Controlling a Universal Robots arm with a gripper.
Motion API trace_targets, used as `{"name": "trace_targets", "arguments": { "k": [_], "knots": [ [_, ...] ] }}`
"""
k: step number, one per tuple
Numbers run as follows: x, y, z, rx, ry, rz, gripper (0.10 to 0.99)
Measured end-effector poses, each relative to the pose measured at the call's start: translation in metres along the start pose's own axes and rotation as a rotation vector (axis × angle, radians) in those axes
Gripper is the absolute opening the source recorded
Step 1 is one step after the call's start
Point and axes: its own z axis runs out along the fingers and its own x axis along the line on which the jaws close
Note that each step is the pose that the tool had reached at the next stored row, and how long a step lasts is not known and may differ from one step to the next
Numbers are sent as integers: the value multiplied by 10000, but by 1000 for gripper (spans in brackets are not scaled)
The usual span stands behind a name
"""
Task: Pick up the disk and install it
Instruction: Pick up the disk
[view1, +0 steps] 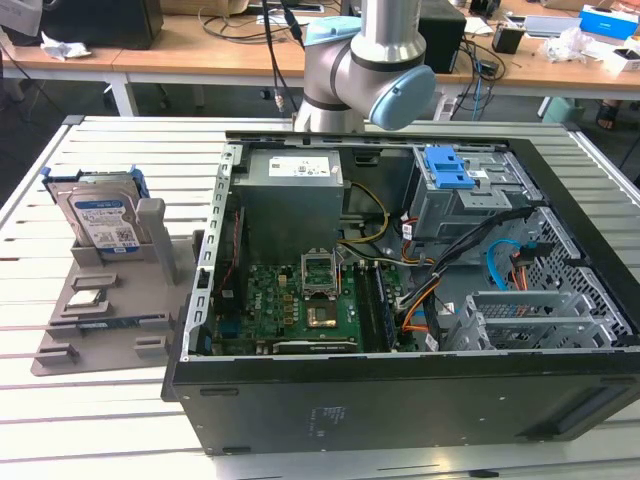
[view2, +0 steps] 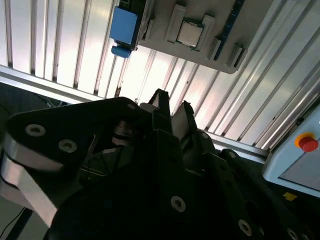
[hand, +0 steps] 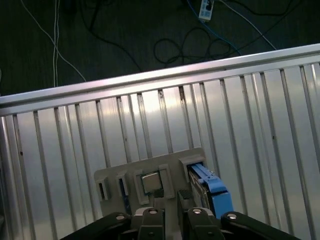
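**A:** Where is the disk sitting at this moment?

**B:** The disk (view1: 100, 215) is standing on edge in a slot at the far end of the grey holder (view1: 125, 295). The holder is lying near the edge of the slatted table (view1: 100, 430) at the exterior view's left, just beside the open computer case (view1: 400, 400) and outside it.

**A:** Why is it being kept upright like that?

**B:** I am judging here. The slot seems to be propping it so that its blue carrier and both broad faces are reachable from above. Lying flat, it would be offering only thin edges against the holder's surface.

**A:** And what is the gripper doing?

**B:** The gripper (view2: 172, 102) is hanging above the table with the holder below it, as both wrist views are showing. It is touching nothing and the disk is not in it. Whether it is wide or narrow, I cannot tell.

**A:** Is any of the task showing as done?

**B:** No. The disk is resting in its slot, so picking it up is not yet done.

**A:** How many things are you counting?

**B:** I am counting one disk, one holder and one processor chip (view1: 85, 298), which is lying flat in a pocket of that holder. There is also one case with one grey power supply (view1: 295, 190) inside it. One arm (view1: 370, 70) is rising at the table's far edge.
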Motion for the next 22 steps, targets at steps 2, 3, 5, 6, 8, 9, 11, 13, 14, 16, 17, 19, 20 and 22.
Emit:
{"name": "trace_targets", "arguments": {
  "k": [2, 3, 5, 6, 8, 9, 11, 13, 14, 16, 17, 19, 20, 22],
  "knots": [
    [0, 0, 0, 0, 0, 1, 357],
    [0, 0, 0, 0, -1, 2, 416],
    [0, 0, 0, 0, -1, 4, 482],
    [0, 0, 0, 0, -1, 5, 482],
    [-14, -16, 0, 0, -1, 5, 482],
    [-24, -32, -2, 0, 0, 2, 482],
    [-57, -71, -3, 0, 0, -7, 482],
    [-101, -114, -5, 0, 0, -23, 482],
    [-123, -132, -6, 0, 1, -30, 482],
    [-155, -158, -8, 0, 1, -38, 482],
    [-175, -176, -8, 1, 1, -42, 482],
    [-194, -195, -9, 0, 1, -47, 482],
    [-208, -212, -9, 0, 2, -49, 482],
    [-218, -229, -7, 0, 2, -55, 482]
  ]
}}
